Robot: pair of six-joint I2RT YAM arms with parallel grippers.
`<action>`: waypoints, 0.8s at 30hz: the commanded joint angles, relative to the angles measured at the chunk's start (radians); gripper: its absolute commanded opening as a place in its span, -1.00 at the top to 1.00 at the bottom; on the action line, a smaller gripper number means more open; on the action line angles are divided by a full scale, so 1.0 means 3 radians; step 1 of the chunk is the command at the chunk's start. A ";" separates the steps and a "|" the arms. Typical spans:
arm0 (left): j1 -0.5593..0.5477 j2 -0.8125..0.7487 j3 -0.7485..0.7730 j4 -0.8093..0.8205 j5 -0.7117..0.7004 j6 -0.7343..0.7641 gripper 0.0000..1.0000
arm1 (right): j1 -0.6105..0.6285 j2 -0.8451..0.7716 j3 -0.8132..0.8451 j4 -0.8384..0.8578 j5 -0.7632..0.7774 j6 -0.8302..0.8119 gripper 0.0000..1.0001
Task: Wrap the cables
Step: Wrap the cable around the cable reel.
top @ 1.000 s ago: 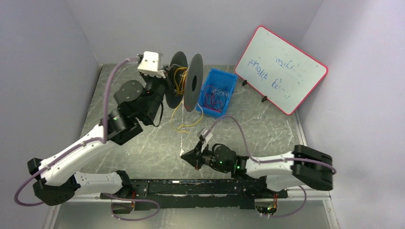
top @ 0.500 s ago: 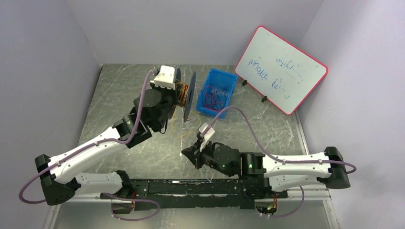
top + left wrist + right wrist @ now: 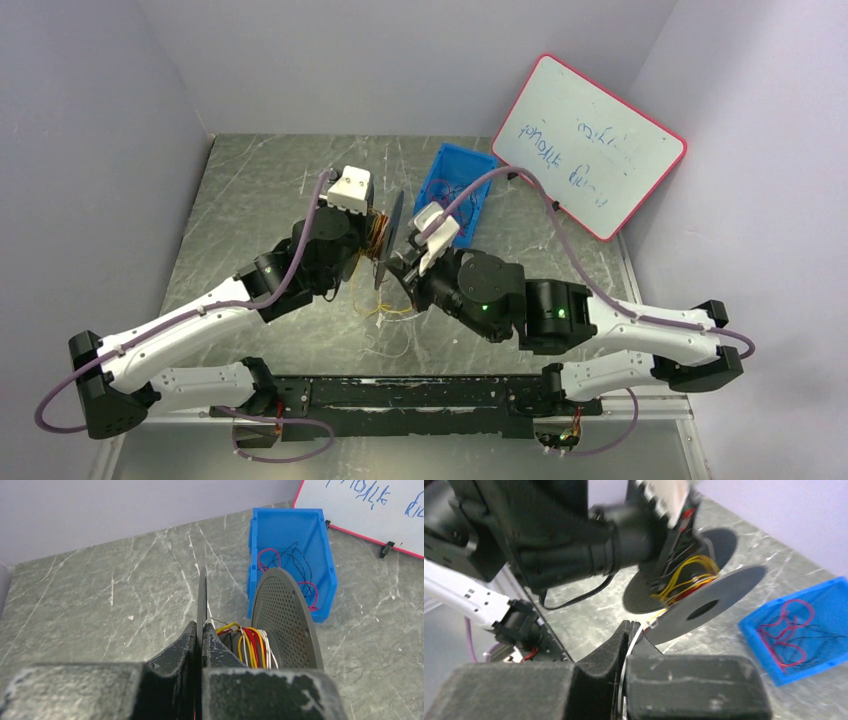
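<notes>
**At centre of workspace: grip state and wire position**

Over the middle of the grey marble-patterned table top [image 3: 260,190], the left gripper [image 3: 201,630] is clamped on the thin rim of one disc of a black plastic spool with two perforated discs [image 3: 285,615]. The discs stand on edge. Thin cables [image 3: 252,647] in yellow, orange, red and white are wound on the hub between the discs. The right gripper [image 3: 626,630] sits just beside the spool with its fingers together, pinching a pale strand that runs from the winding. One loose yellow strand [image 3: 395,312] lies on the table below the spool. More cables, red and dark, lie tangled in a blue plastic open bin [image 3: 287,512] near a red-framed whiteboard [image 3: 590,145].
</notes>
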 commanded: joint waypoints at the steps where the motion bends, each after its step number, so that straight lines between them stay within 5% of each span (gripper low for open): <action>1: -0.0002 -0.0172 -0.0046 0.0011 0.0101 -0.0144 0.86 | 0.0003 0.0112 0.0461 -0.0351 0.0397 -0.0412 1.00; 8: -0.0002 -0.0361 -0.0149 -0.0202 0.0349 -0.0209 0.86 | -0.0324 0.0124 0.0681 -0.0165 0.0782 -0.1059 1.00; 18: -0.0004 -0.0596 -0.0111 -0.0650 0.0922 -0.0100 0.86 | -0.1890 0.0266 0.0483 0.0152 -0.0124 -0.1140 1.00; 24: -0.0003 -0.0746 0.0113 -0.0941 0.1538 0.0083 0.86 | -0.2719 0.0421 -0.0245 0.0626 -0.0590 -0.0733 1.00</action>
